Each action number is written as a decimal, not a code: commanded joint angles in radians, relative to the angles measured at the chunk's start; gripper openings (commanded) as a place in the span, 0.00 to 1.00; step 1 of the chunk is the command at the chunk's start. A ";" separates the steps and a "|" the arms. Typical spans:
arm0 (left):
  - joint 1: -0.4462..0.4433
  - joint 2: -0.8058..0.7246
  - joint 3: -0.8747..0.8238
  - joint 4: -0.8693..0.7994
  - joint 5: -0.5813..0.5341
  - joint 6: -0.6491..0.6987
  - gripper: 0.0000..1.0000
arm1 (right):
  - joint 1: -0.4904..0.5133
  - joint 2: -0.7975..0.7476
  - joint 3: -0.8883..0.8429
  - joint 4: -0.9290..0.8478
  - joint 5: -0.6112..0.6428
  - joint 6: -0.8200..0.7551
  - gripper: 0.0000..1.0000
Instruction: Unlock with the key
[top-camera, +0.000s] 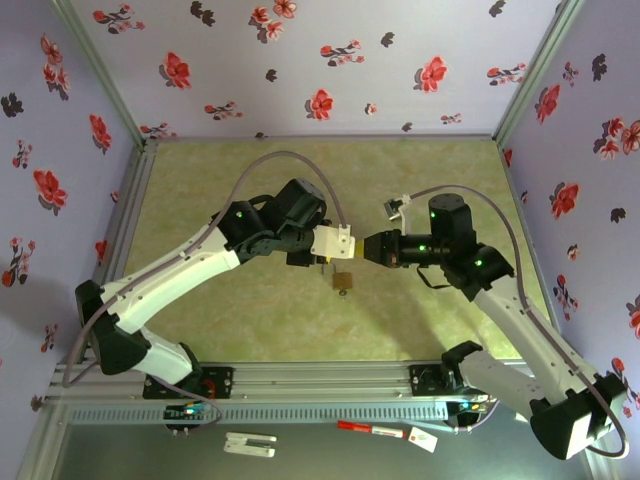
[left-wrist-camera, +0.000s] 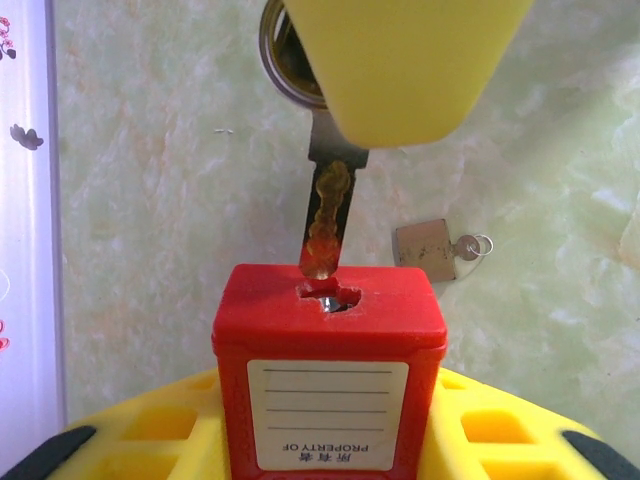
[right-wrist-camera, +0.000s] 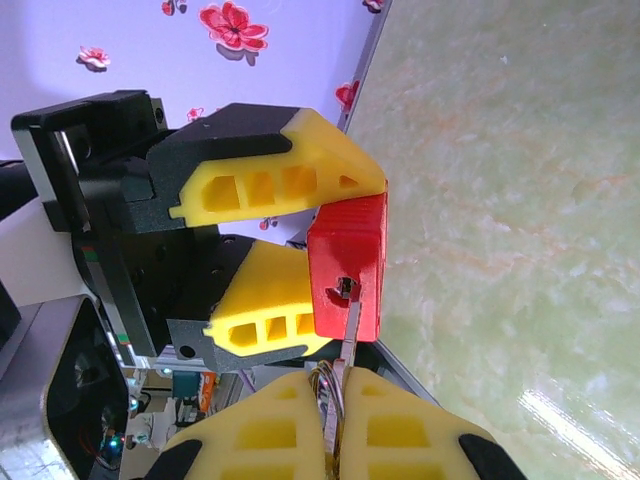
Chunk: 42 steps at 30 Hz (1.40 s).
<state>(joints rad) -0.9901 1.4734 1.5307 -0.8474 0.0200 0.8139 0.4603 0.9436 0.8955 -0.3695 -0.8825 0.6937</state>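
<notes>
The left arm's yellow fingers (right-wrist-camera: 265, 185) are clenched on the red plastic padlock (left-wrist-camera: 330, 340), held above the green marbled surface (left-wrist-camera: 150, 200). The right arm's yellow fingers (right-wrist-camera: 270, 435) grasp the silver metal key (left-wrist-camera: 325, 215), its tip at the padlock's keyhole. A small square brass-coloured piece (left-wrist-camera: 425, 249) with a ring lies on the surface nearby.

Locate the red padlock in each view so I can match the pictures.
Top external: picture centre, where the left hand meets the right hand; too small to make out.
Left wrist: red padlock at bottom centre, keyhole facing up.
Right wrist: centre, between the left hand's yellow fingers.
Shared landmark: the key, tip at the keyhole in both wrist views.
</notes>
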 joint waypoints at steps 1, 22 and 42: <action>-0.011 0.008 0.013 0.015 0.023 -0.018 0.00 | 0.007 -0.001 -0.016 0.057 -0.015 0.027 0.00; -0.012 0.028 0.053 0.004 0.028 -0.038 0.00 | 0.038 0.009 -0.060 0.018 0.009 -0.024 0.00; -0.090 0.028 0.134 0.009 0.179 -0.123 0.00 | 0.089 0.082 -0.075 0.037 0.022 -0.175 0.00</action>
<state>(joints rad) -1.0218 1.5204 1.5719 -0.9783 -0.0193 0.7315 0.5304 1.0058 0.8474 -0.3138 -0.8818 0.6258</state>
